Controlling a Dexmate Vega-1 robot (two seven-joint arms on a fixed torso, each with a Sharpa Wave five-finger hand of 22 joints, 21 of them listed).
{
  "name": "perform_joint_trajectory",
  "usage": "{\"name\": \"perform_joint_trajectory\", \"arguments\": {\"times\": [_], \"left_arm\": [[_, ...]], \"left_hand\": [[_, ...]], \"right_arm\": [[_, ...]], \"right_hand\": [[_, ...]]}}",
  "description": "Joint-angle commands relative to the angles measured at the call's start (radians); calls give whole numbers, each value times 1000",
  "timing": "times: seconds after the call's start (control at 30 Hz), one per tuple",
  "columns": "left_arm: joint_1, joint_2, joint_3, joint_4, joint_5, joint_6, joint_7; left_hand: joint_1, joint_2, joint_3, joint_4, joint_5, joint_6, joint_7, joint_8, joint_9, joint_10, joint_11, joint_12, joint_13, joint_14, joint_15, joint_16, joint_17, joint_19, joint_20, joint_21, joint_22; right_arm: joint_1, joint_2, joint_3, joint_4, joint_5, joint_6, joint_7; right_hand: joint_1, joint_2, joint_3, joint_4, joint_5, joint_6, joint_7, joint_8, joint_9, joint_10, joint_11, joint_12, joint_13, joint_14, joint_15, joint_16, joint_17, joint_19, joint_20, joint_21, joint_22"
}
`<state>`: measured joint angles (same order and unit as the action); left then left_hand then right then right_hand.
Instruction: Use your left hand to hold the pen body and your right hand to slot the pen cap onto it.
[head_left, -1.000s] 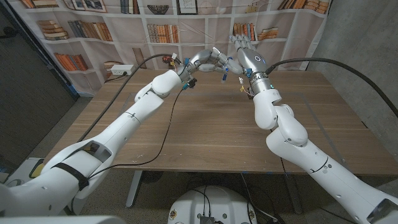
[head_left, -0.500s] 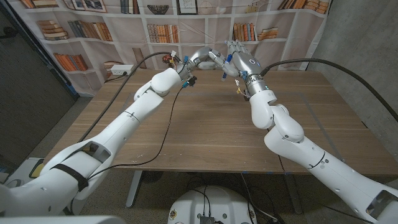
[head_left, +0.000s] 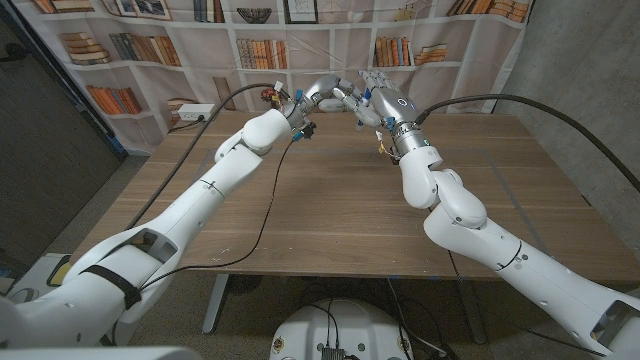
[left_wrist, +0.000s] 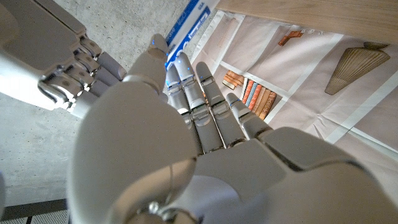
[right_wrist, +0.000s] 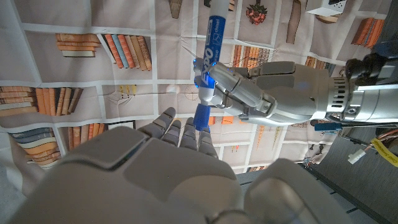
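Observation:
My left hand is raised over the table's far edge and grips the pen body, a white barrel with blue lettering, also seen past its fingers. My right hand is close against it from the right. Its open fingertips are near the blue pen cap, which lies in line with the barrel's lower end and touches it. From the right wrist view, my left hand wraps the barrel just above the cap. How far the cap sits on the barrel is hidden.
The wooden table lies below both arms. A bookshelf backdrop stands behind it. A white power strip lies at the far left corner, and black cables trail across the table's left half.
My right hand has moved left and slightly down toward my left hand, closing the gap between the two hands. My left hand has barely moved.

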<state>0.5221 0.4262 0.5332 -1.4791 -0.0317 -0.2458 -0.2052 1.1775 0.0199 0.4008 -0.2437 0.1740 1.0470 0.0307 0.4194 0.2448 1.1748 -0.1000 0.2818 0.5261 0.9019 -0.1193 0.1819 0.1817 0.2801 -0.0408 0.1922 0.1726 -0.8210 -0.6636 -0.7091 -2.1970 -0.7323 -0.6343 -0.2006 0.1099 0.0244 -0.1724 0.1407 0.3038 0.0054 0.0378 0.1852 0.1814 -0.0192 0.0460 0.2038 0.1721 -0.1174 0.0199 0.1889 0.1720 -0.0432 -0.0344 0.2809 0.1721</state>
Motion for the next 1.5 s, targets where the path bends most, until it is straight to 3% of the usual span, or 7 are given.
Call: {"name": "perform_joint_trajectory", "arguments": {"times": [0.03,0.5,0.83,1.5], "left_arm": [[2,-1,-2,2,-8,-5,-1],[-7,-4,-5,17,-8,-18,0],[-6,-6,-10,18,-5,-23,14],[-18,-4,-6,22,11,-19,23]], "left_hand": [[1,7,159,151,4,15,14,7,3,26,-16,4,1,9,-87,7,1,5,-51,2,0],[0,7,159,150,3,16,17,7,2,28,-19,6,4,10,-88,8,2,5,-51,2,0],[1,7,160,148,3,14,16,6,3,26,-19,5,4,10,-89,8,2,5,-51,2,0],[0,7,159,145,3,21,21,5,0,29,-14,7,6,20,-88,12,4,10,-54,3,0]], "right_arm": [[12,-4,-19,11,12,-13,-16],[36,7,-43,38,9,-29,-20],[53,4,-54,47,21,-38,3],[100,-20,-115,33,-86,-113,103]], "right_hand": [[-6,-3,-9,-6,14,-4,11,4,0,21,1,7,1,23,-3,7,3,27,-47,0,3],[-1,-3,-12,-11,19,-10,26,3,0,17,4,2,1,22,0,1,3,32,-48,-8,3],[4,1,-14,-16,25,24,36,15,-1,44,5,7,1,43,-1,4,3,46,-46,-14,3],[8,7,-23,-20,34,112,13,34,-1,90,1,12,1,82,-8,4,3,78,-49,-26,5]]}}
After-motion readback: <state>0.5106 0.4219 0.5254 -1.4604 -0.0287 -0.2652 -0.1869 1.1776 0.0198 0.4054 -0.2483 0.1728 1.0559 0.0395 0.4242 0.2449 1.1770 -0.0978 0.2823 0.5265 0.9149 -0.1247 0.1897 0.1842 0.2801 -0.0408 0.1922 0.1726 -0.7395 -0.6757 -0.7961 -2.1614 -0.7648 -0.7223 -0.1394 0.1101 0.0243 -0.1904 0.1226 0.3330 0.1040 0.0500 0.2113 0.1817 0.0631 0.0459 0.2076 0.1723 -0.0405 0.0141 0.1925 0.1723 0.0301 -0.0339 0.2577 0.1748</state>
